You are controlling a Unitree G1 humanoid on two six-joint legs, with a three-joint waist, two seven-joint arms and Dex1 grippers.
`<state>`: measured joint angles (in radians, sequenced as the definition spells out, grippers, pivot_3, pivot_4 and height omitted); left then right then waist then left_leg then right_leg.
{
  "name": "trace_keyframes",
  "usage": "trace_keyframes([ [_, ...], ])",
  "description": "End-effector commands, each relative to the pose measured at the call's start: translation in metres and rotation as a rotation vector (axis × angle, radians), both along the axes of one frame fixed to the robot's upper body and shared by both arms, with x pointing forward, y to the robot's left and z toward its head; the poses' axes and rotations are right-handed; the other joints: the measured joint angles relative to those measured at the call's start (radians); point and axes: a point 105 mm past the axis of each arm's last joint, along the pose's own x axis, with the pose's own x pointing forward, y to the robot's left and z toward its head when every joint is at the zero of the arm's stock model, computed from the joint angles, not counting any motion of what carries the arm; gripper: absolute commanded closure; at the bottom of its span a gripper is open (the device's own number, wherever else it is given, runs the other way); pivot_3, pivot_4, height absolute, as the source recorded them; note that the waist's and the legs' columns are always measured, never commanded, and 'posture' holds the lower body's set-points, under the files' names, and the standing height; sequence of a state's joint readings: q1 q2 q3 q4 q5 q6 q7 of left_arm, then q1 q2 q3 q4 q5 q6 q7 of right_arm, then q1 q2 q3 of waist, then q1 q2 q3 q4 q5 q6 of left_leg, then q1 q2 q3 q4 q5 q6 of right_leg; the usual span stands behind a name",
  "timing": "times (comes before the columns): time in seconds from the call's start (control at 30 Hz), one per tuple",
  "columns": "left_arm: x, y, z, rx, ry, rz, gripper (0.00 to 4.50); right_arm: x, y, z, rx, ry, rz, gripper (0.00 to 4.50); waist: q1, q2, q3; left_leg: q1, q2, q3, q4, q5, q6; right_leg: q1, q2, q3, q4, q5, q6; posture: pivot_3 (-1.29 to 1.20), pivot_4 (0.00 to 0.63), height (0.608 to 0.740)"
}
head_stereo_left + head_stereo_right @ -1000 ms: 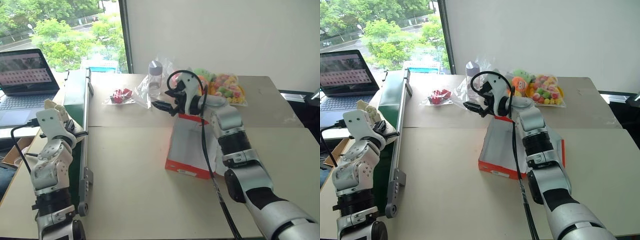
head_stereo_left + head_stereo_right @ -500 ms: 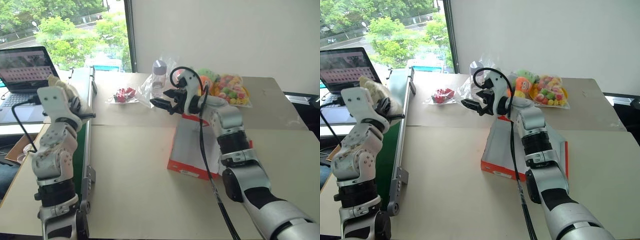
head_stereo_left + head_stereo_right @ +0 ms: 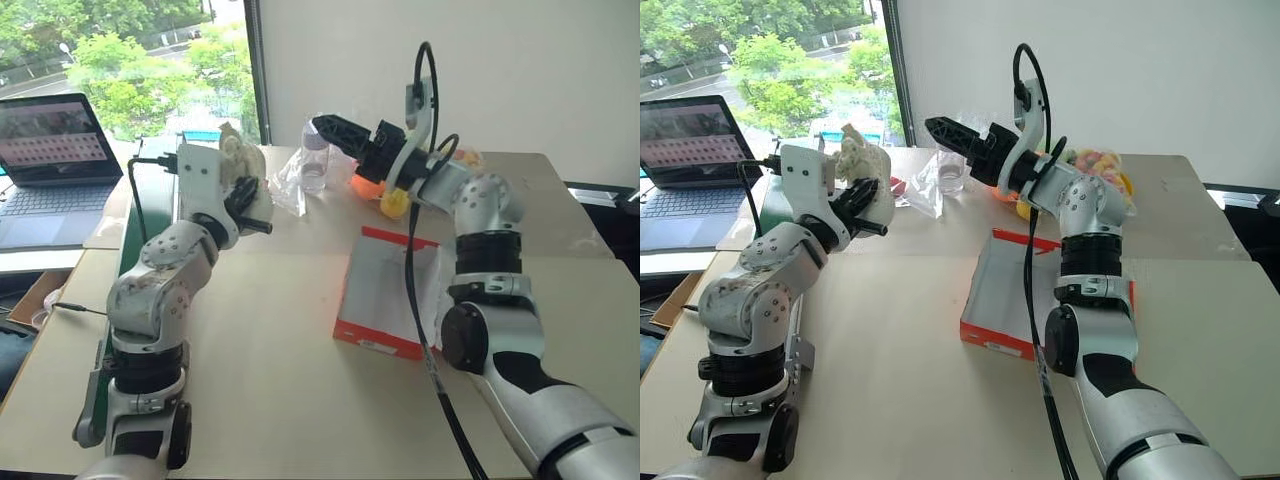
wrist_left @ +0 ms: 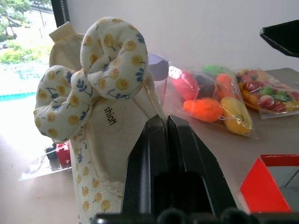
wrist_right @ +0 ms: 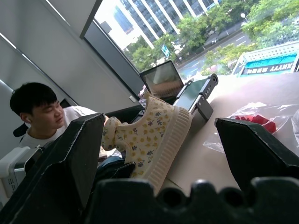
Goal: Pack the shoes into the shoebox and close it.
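One shoe, cream fabric with small yellow flowers and a bow, hangs raised over the table's left side, with my left gripper shut on it. In the left wrist view the shoe stands just behind the closed fingers. My right gripper is open and empty, lifted high over the back of the table, pointing left toward the shoe. The orange-red shoebox lies open, white inside, below my right arm, which covers part of it.
A clear bag of colourful plush toys lies at the back of the table, with a bottle and a small red packet nearby. A laptop sits far left. A person sits beyond the table's left edge.
My left arm has risen and swung right toward the table's middle, carrying the shoe. My right gripper has lifted and rolled, staying open.
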<state>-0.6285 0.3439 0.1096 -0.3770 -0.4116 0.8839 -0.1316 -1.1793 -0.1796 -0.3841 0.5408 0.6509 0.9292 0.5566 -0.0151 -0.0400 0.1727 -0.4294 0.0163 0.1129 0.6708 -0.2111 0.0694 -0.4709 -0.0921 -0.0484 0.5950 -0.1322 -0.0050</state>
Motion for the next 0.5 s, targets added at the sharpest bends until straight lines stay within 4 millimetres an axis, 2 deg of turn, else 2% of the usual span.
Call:
trace_keyframes([
  [0.03,-0.01,-0.031,0.033,0.017,-0.117,-0.118,4.44,-0.001,-0.006,0.015,0.063,0.028,0.003,0.0,0.0,0.0,0.0,0.0,0.0,0.0,0.0,0.0,0.0,0.0,0.0,0.0,0.0,0.0,0.0,0.0,0.15,0.74],
  [0.27,-0.013,-0.065,0.043,-0.033,-0.102,-0.227,4.44,0.0,-0.01,0.017,0.104,0.062,0.009,0.0,-0.001,0.0,0.0,-0.001,0.0,0.0,0.0,0.0,0.002,0.0,0.0,0.001,0.0,0.0,0.001,0.0,0.15,0.74],
  [0.5,-0.022,-0.087,0.037,-0.015,-0.069,-0.325,4.44,-0.001,-0.009,0.022,0.13,0.059,0.025,0.0,-0.002,0.0,0.0,-0.001,0.0,0.0,0.002,0.0,0.003,0.0,0.002,0.002,0.0,0.0,0.001,0.0,0.15,0.74],
])
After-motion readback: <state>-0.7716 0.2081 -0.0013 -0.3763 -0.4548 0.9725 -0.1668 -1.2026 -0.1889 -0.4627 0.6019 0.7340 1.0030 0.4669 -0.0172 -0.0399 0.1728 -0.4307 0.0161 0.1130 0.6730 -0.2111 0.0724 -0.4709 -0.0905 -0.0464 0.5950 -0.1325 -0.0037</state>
